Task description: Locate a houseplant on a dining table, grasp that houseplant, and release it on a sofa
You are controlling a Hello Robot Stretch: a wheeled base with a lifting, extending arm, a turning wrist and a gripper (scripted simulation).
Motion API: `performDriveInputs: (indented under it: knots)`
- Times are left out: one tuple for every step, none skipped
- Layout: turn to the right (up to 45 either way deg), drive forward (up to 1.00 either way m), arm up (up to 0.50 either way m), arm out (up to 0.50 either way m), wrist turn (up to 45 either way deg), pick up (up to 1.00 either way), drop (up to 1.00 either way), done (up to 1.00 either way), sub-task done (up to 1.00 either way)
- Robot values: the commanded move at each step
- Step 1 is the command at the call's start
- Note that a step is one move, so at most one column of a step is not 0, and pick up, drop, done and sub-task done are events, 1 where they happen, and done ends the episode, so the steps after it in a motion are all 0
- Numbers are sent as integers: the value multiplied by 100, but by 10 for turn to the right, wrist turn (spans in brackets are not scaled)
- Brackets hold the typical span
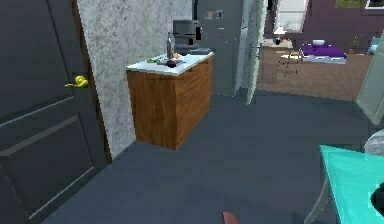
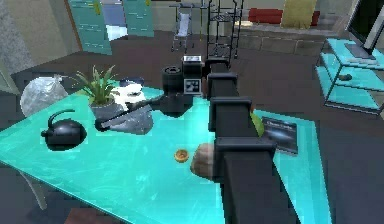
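Black kettle [image 2: 62, 131] stands beside the houseplant [image 2: 98, 86]; tabletop [image 2: 125, 172] before them is free.

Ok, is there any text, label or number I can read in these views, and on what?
No text can be read.
White squares: their black marks form a pattern, not words or numbers.
Dark flat thing on the turquoise table: any print is too small to read.

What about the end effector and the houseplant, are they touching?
Cannot tell. In the arm side view the end effector overlaps the houseplant; neither contact nor gap shows plainly.
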Motion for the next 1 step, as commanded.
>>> performDriveInputs:
  knots:
    - [0, 0, 0, 0, -450, 0, 0, 0, 0]
